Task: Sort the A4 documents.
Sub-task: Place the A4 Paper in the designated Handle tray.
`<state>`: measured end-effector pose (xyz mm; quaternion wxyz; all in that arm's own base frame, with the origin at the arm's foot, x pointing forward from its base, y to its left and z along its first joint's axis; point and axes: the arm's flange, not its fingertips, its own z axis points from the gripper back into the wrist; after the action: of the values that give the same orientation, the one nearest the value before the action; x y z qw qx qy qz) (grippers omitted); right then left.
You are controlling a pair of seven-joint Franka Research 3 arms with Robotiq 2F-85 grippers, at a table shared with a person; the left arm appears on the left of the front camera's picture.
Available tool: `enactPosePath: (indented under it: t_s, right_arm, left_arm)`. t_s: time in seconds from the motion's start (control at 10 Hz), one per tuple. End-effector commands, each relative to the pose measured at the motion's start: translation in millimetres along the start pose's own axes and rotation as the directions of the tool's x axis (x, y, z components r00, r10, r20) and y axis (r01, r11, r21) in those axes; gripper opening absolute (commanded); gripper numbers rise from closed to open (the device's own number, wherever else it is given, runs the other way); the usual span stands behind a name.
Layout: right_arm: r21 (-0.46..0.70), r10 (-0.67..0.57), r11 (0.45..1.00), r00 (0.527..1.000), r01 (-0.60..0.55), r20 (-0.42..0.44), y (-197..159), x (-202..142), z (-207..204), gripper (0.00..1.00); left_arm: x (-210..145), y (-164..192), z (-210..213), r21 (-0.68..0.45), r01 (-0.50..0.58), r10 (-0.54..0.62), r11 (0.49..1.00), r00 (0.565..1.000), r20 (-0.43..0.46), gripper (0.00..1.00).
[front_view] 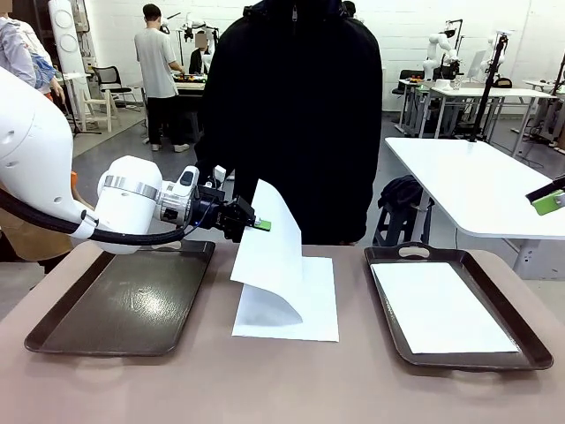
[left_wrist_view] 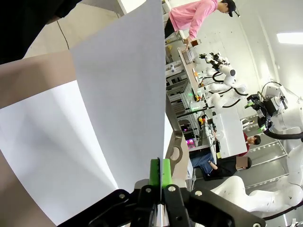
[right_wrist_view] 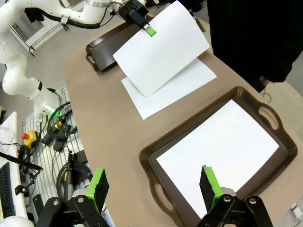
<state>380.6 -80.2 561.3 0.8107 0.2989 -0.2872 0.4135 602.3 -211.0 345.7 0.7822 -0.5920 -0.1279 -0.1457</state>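
My left gripper point(front_view: 262, 224) is shut on the edge of a white A4 sheet point(front_view: 267, 247) and holds it lifted and curled above the table's middle. The left wrist view shows the same held sheet point(left_wrist_view: 118, 94) pinched between the green pads point(left_wrist_view: 154, 172). Under it a second A4 sheet point(front_view: 309, 309) lies flat on the table. A third sheet point(front_view: 441, 309) lies in the right tray point(front_view: 530, 340). My right gripper point(right_wrist_view: 154, 187) hangs open high above the right tray point(right_wrist_view: 154, 163), with nothing between its fingers. Its green tip point(front_view: 549, 201) shows at the picture's right edge.
An empty dark brown tray point(front_view: 124, 305) sits at the left under my left arm. A person in black point(front_view: 296, 115) stands at the table's far side. The brown tabletop point(front_view: 265, 380) lies bare near the front edge.
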Motion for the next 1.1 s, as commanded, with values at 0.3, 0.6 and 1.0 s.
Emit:
enactPosePath:
  t_s: [0.3,0.6,1.0]
  right_arm:
    - [-0.002,0.000,1.000,1.000,0.000,0.001,0,0,0,1.00]
    - [-0.002,0.000,1.000,1.000,0.000,0.001,0,0,0,1.00]
    - [-0.002,0.000,1.000,1.000,0.000,0.001,0,0,0,1.00]
  left_arm:
    - [0,0,0,0.000,0.000,0.000,1.000,1.000,0.000,0.01]
    - [-9,-53,62,0.058,0.104,-0.097,0.993,0.989,-0.114,0.01]
    - [-24,-64,134,0.144,-0.006,0.028,0.990,0.988,-0.152,0.01]
